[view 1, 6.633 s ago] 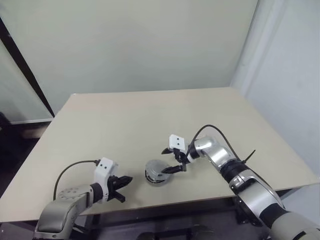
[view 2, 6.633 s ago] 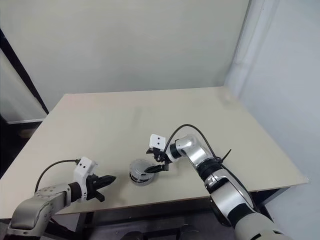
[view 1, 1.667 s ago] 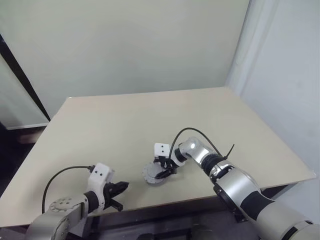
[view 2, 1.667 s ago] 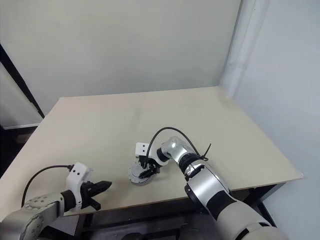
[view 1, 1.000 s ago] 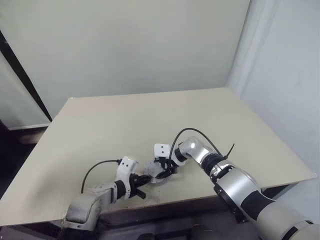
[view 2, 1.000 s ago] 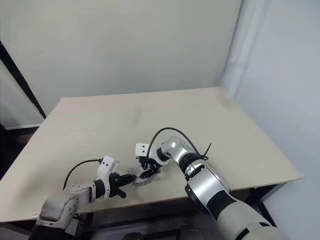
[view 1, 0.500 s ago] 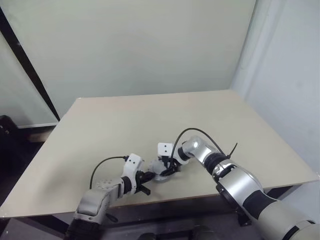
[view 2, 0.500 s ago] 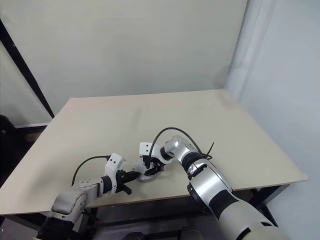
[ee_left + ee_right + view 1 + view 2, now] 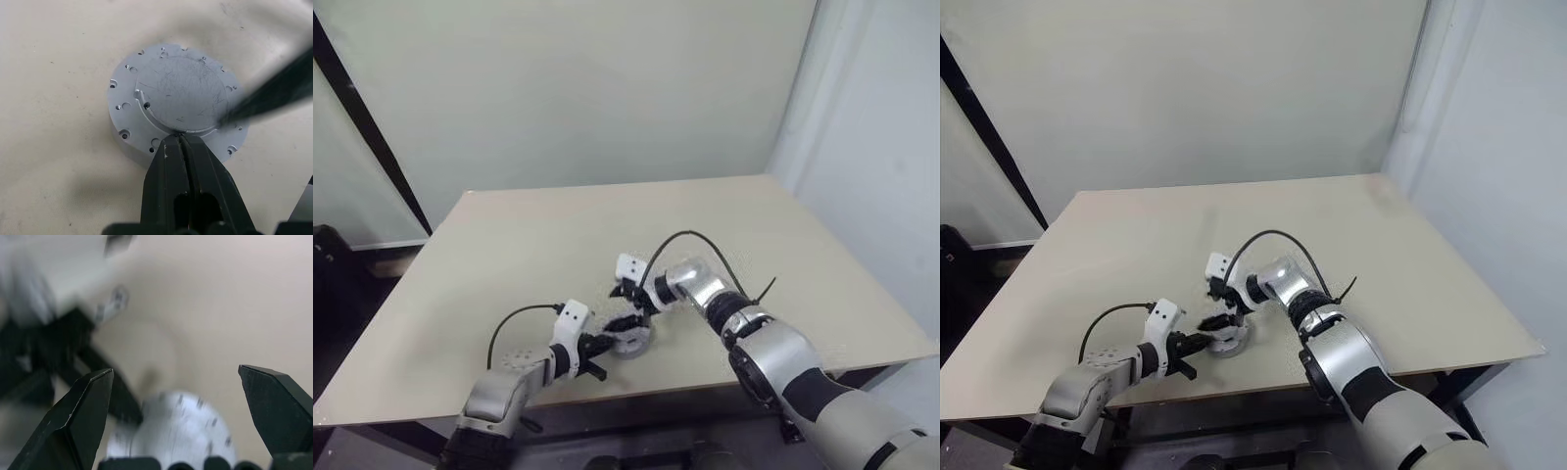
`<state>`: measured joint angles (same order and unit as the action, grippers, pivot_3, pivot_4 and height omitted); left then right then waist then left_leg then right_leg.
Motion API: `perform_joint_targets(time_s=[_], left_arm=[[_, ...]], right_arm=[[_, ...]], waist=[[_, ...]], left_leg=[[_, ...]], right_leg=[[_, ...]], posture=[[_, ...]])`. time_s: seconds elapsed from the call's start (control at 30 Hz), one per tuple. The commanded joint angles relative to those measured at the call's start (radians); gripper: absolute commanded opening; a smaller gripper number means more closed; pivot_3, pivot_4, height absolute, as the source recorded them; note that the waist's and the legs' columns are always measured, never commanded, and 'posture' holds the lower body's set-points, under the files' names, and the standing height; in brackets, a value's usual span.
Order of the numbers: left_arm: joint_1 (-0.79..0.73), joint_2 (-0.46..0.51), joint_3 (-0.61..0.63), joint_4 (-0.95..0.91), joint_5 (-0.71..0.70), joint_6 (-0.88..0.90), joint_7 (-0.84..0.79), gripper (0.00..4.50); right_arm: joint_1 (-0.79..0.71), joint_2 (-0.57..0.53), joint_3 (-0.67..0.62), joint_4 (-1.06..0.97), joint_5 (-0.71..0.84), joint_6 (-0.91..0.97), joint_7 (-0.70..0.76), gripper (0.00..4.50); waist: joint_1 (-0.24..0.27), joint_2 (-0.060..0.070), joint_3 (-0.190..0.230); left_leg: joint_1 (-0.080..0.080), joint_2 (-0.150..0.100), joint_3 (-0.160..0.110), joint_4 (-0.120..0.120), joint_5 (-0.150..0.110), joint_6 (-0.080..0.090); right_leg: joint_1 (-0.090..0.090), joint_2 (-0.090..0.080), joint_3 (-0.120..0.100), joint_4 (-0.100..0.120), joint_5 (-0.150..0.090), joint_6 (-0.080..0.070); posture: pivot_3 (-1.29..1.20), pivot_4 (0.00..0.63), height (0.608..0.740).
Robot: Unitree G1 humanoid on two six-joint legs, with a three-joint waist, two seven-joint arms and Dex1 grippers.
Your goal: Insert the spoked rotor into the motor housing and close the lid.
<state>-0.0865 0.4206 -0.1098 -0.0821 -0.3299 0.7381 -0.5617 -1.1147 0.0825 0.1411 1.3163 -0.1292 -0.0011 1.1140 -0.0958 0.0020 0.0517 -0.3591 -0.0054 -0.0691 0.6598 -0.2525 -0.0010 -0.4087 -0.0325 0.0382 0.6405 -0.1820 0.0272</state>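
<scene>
Grey lid (image 9: 178, 98) scuffed, left fingers (image 9: 168, 161) touching rim

Left tool (image 9: 179, 139) pinched closed; right tool (image 9: 178, 396) spread wide above it.

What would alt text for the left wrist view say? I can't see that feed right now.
The left gripper, its two black fingers shut together, has its tips at the near rim of the lid, a scuffed grey disc sitting closed on the motor housing on the beige table. A blurred dark finger crosses in from one side over the lid.
</scene>
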Motion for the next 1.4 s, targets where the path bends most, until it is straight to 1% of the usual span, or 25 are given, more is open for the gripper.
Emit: perform_joint_targets(time_s=[0.03,0.17,0.27,0.4,0.53,0.63,0.7,0.73,0.93,1.07,1.33,1.4], left_arm=[[-0.007,-0.009,-0.018,0.044,0.030,0.022,0.022,0.00],[-0.016,-0.017,-0.022,0.057,0.033,0.017,0.018,0.00],[-0.022,-0.022,-0.024,0.065,0.034,0.013,0.017,0.00],[-0.030,-0.026,-0.023,0.072,0.033,0.011,0.016,0.00],[-0.035,-0.029,-0.018,0.080,0.031,0.009,0.016,0.00],[-0.039,-0.029,-0.015,0.083,0.031,0.010,0.013,0.00],[-0.041,-0.028,-0.013,0.084,0.030,0.012,0.013,0.00],[-0.042,-0.028,-0.012,0.084,0.030,0.012,0.012,0.00],[-0.043,-0.028,-0.001,0.074,0.025,0.020,0.019,0.00],[-0.040,-0.029,0.002,0.069,0.025,0.023,0.021,0.00],[-0.036,-0.030,0.011,0.065,0.025,0.023,0.031,0.00],[-0.037,-0.034,0.020,0.066,0.022,0.023,0.036,0.00]], right_arm=[[-0.049,-0.021,-0.084,-0.033,0.075,0.108,-0.064,4.47],[-0.065,-0.077,-0.150,-0.007,0.112,0.357,-0.223,4.47],[-0.048,-0.115,-0.180,0.006,0.132,0.537,-0.272,4.47],[-0.002,-0.144,-0.231,0.001,0.169,0.672,-0.313,4.47],[0.036,-0.135,-0.296,-0.010,0.233,0.767,-0.327,4.47],[0.069,-0.107,-0.339,-0.019,0.276,0.801,-0.346,4.47],[0.084,-0.090,-0.376,-0.022,0.312,0.820,-0.366,4.47],[0.087,-0.085,-0.391,-0.024,0.326,0.827,-0.375,4.47],[0.118,-0.034,-0.489,-0.025,0.414,0.856,-0.450,4.47],[0.128,-0.015,-0.533,-0.028,0.448,0.846,-0.492,4.47],[0.137,0.005,-0.593,-0.025,0.489,0.851,-0.570,4.47],[0.140,0.006,-0.601,-0.026,0.496,0.847,-0.595,4.10]], waist=[[0.000,0.001,0.000],[0.001,0.001,0.001],[0.001,0.002,0.001],[0.000,0.005,0.002],[-0.001,0.009,0.004],[-0.004,0.011,0.004],[-0.005,0.012,0.004],[-0.005,0.013,0.004],[-0.005,0.013,0.005],[-0.005,0.013,0.005],[-0.005,0.013,0.005],[-0.005,0.013,0.005]], left_leg=[[0.000,0.000,0.000,0.000,0.000,0.000],[-0.001,-0.001,0.000,0.000,0.000,0.000],[-0.002,-0.002,0.000,0.001,0.000,0.000],[-0.002,-0.003,0.000,0.001,0.000,0.000],[-0.003,-0.003,-0.002,0.001,0.000,0.000],[-0.004,-0.003,-0.005,0.001,0.000,0.000],[-0.008,-0.003,-0.013,-0.001,0.000,0.000],[-0.010,-0.004,-0.016,-0.001,0.000,0.000],[-0.013,-0.004,-0.024,0.000,0.000,0.000],[-0.013,-0.003,-0.026,-0.006,0.000,0.000],[-0.017,-0.003,-0.028,-0.014,0.000,0.000],[-0.017,-0.003,-0.028,-0.015,0.000,0.000]], right_leg=[[0.000,0.000,0.000,0.000,0.000,0.000],[0.000,-0.001,0.000,-0.001,0.000,0.000],[0.000,-0.003,0.000,-0.001,0.000,0.000],[0.000,-0.003,0.000,-0.002,0.000,0.000],[-0.001,-0.003,-0.001,-0.003,0.000,0.000],[0.000,-0.003,-0.004,-0.007,0.000,0.000],[0.000,-0.002,-0.011,-0.018,0.000,0.000],[-0.001,-0.002,-0.014,-0.018,0.000,0.000],[-0.002,-0.002,-0.020,-0.018,0.000,0.000],[-0.003,-0.002,-0.024,-0.018,0.000,0.000],[-0.012,-0.001,-0.026,-0.018,0.000,0.000],[-0.014,-0.001,-0.026,-0.018,0.000,0.000]], posture=[[0.00,0.000,0.740],[0.00,0.000,0.740],[0.00,0.000,0.740],[0.00,0.000,0.740],[0.00,0.000,0.740],[0.00,0.000,0.740],[0.00,0.000,0.740],[0.00,0.000,0.740],[0.00,0.000,0.740],[0.00,0.000,0.740],[0.00,0.000,0.740],[0.00,0.000,0.740]])
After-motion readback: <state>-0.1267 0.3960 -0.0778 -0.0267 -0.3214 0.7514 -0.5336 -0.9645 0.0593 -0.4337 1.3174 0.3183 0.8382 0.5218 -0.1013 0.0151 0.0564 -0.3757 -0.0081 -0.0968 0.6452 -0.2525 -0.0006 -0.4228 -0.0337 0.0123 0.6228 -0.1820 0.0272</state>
